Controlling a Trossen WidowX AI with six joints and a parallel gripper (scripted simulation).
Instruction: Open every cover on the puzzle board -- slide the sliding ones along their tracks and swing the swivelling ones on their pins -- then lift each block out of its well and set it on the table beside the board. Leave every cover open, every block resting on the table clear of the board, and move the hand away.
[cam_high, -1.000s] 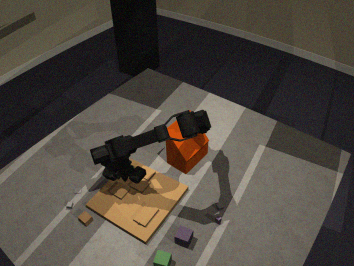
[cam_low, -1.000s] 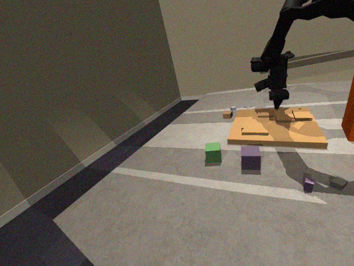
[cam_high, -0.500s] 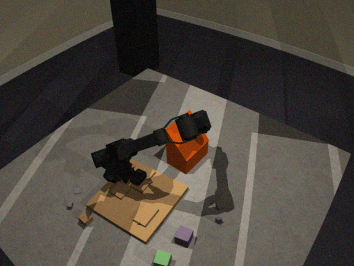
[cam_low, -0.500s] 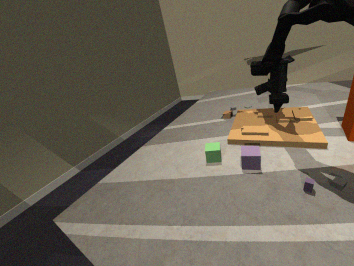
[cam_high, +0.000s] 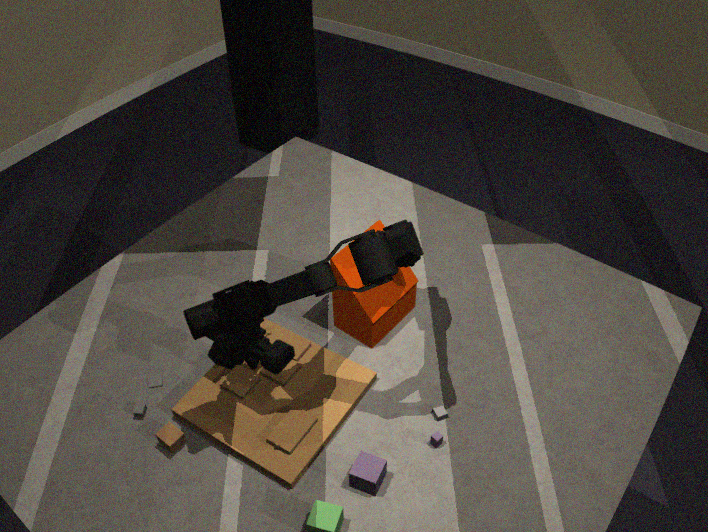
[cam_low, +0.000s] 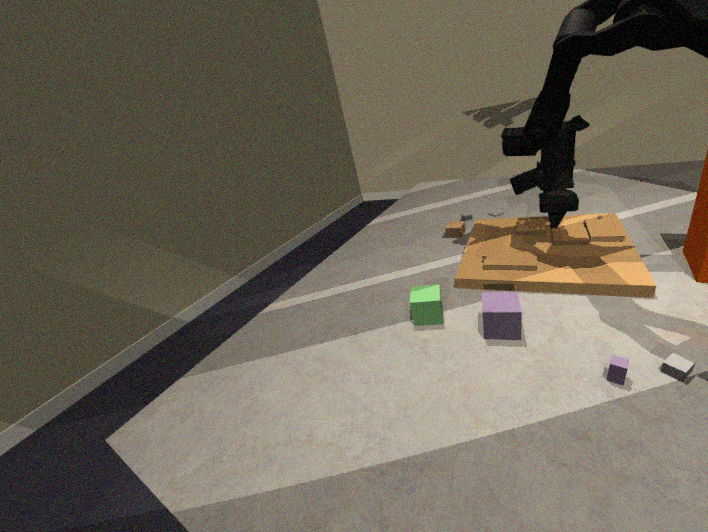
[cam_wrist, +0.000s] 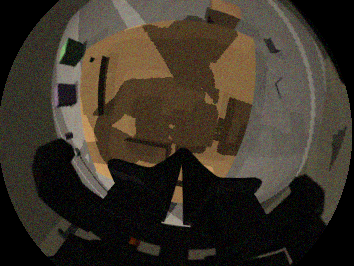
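top view, left to right, all placed relative to the puzzle board (cam_high: 343, 380) (cam_low: 621, 274) (cam_wrist: 235, 55), which is laid flat on the desk (cam_high: 515, 457) (cam_low: 343, 429) (cam_wrist: 290, 130).

- small grey piece (cam_high: 140, 410) (cam_low: 466, 216) (cam_wrist: 271, 45) and thin grey piece (cam_high: 155, 383) (cam_low: 495, 213) (cam_wrist: 278, 86): seen off the board's left side, apart from it.
- tan block (cam_high: 170, 437) (cam_low: 455, 229) (cam_wrist: 223, 15): set just beside the board's left corner, clear of it.
- on the board: left raised cover (cam_high: 240, 384) (cam_low: 532, 227) and middle raised cover (cam_high: 281, 374) (cam_low: 570, 233), side by side, both shaded. another cover (cam_high: 293, 433) (cam_low: 509, 266) is seated toward the near corner. open or shut can't be told for any of them; wells not made out.
- gripper (cam_high: 254, 364) (cam_low: 555, 225) (cam_wrist: 182, 150): closed, nothing held. pointed down low over the board, tips at the middle raised cover in exterior view; contact can't be confirmed.
- green block (cam_high: 325, 517) (cam_low: 426, 306) (cam_wrist: 71, 52): rested on the desk, off the board's near corner.
- orange pedestal (cam_high: 394, 320) (cam_low: 695, 245): stood behind the board.
- large purple block (cam_high: 368, 471) (cam_low: 501, 315) (cam_wrist: 66, 95): rested on the desk, right of the near corner, clear.
- small purple cube (cam_high: 436, 439) (cam_low: 618, 369) (cam_wrist: 69, 135) and white piece (cam_high: 439, 412) (cam_low: 677, 366): both well right of the board.
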